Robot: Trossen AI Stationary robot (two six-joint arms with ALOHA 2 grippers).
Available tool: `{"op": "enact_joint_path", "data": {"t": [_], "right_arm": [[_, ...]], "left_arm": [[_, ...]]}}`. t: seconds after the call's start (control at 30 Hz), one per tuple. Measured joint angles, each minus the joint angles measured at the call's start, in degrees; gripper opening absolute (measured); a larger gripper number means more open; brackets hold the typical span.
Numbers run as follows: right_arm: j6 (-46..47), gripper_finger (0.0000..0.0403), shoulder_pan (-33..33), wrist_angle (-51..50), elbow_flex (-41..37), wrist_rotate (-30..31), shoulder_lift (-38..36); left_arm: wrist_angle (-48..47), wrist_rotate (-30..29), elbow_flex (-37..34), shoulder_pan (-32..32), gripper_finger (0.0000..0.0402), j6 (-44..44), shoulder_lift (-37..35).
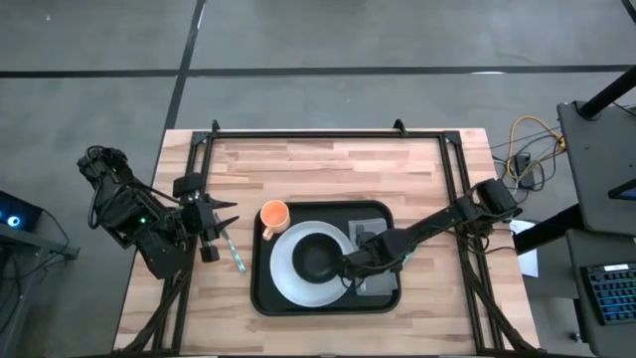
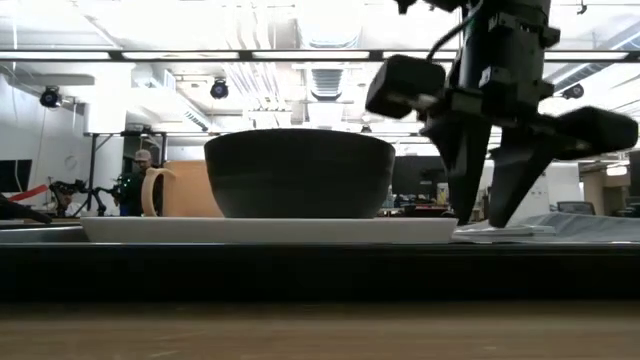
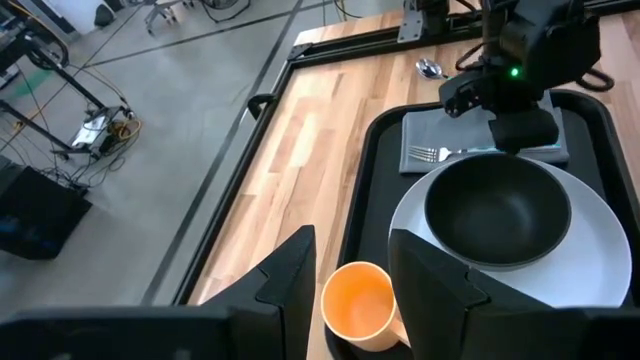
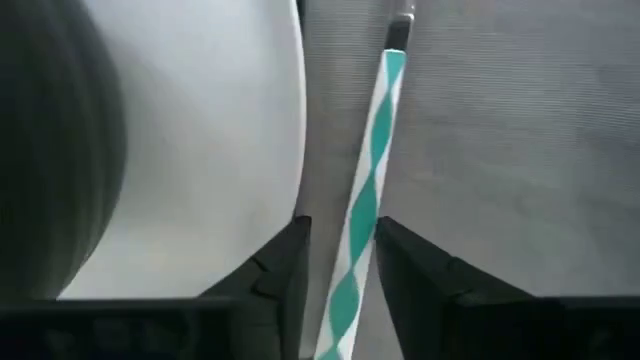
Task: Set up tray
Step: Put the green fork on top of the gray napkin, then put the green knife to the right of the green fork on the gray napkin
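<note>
A large black tray (image 1: 260, 298) lies mid-table. On it a white plate (image 1: 283, 268) carries a black bowl (image 1: 318, 257). An orange cup (image 1: 273, 215) stands in its far left corner, and a grey napkin (image 1: 378, 231) lies on its right part. A fork with a teal-and-white striped handle (image 4: 368, 180) lies flat on the napkin, tines (image 3: 430, 154) toward the far side. My right gripper (image 4: 340, 235) points down, open a little, one finger on each side of the handle beside the plate's rim. My left gripper (image 1: 227, 221) is open and empty left of the tray.
Another teal-and-white striped utensil (image 1: 237, 254) lies on the wood between my left gripper and the tray's left rim. A metal spoon bowl (image 3: 428, 68) shows on the table to the right of the tray. Black rails frame the table's far, left and right sides.
</note>
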Motion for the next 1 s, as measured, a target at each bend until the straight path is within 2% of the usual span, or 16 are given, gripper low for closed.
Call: {"op": "enact_joint_path", "data": {"t": [0.27, 0.37, 0.53, 0.67, 0.77, 0.87, 0.9, 1.0], "right_arm": [[-3.15, 0.0138, 0.0, -14.49, 7.87, 0.43, -3.02], [-4.21, 0.0139, 0.02, -19.11, 13.6, 5.05, -3.31], [-13.95, 0.0135, -0.38, -20.02, 23.56, 10.6, -2.78], [-21.95, 0.0136, -0.59, -24.49, 30.18, 14.0, -2.71], [-26.78, 0.0142, -0.61, -37.19, 36.07, 20.57, -2.72], [-25.91, 0.0151, -0.24, -51.04, 41.33, 31.68, -2.8], [-25.3, 0.0155, -0.1, -51.28, 42.35, 35.36, -2.95], [-33.02, 0.0166, 0.32, -47.39, 43.34, 43.63, -5.22]], "left_arm": [[0.0, 0.0, 0.0, 0.0, 0.011, 0.0, 0.0], [0.0, 0.0, 0.0, 0.02, 0.011, 0.37, 0.0], [-0.04, 0.13, 0.0, 0.02, 0.011, 1.65, 0.0], [-0.56, 2.95, -0.08, 0.02, 0.011, -0.46, 0.0], [-0.49, 3.26, -0.7, 0.02, 0.011, -3.73, 0.0], [-0.44, 2.37, -2.56, 0.15, 0.011, -7.75, 0.0], [-0.44, 1.11, -3.68, 0.15, 0.011, -10.02, 0.0], [-0.36, -4.21, -8.54, 0.5, 0.011, -20.01, 0.04]]}}
